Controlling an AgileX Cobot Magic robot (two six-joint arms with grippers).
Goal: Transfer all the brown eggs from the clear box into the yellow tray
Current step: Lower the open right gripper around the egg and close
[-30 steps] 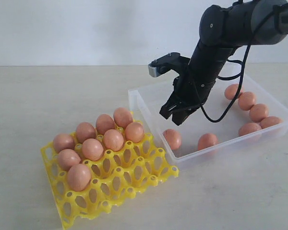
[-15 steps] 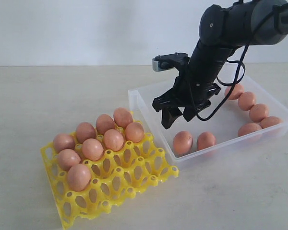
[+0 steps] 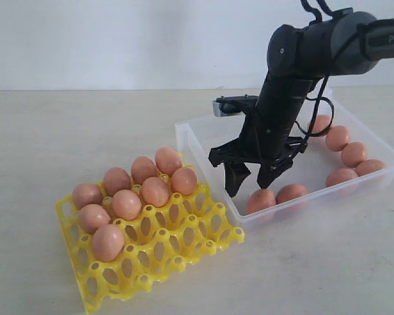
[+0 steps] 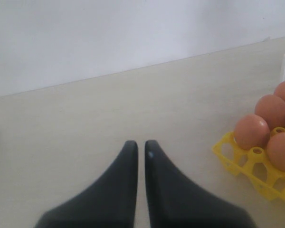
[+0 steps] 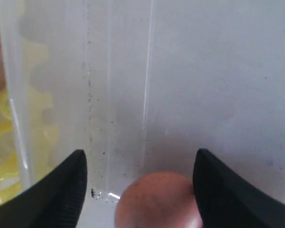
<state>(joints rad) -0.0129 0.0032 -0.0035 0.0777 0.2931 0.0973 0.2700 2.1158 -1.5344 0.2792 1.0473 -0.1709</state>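
Several brown eggs (image 3: 155, 191) fill the far cups of the yellow tray (image 3: 184, 246). Several more lie in the clear box (image 3: 203, 152), most along its right side (image 3: 353, 154). Two rest at the box's front wall. My right gripper (image 3: 249, 189) points down, open, over the left one of these, a brown egg (image 3: 261, 199). In the right wrist view this egg (image 5: 156, 202) sits between the spread fingers of the right gripper (image 5: 140, 159), closer to one of them. My left gripper (image 4: 140, 145) is shut and empty over bare table, with the tray's corner (image 4: 237, 161) off to one side.
The tray's near cups (image 3: 151, 262) hold nothing. The box's front-left corner wall (image 3: 231, 211) stands right beside the right gripper's finger. The pale tabletop (image 3: 65, 131) stretches left of the box and in front of it.
The right gripper went from shut to open, turned and dropped toward the box's front wall. The front left egg rolled right, closer to its neighbour.
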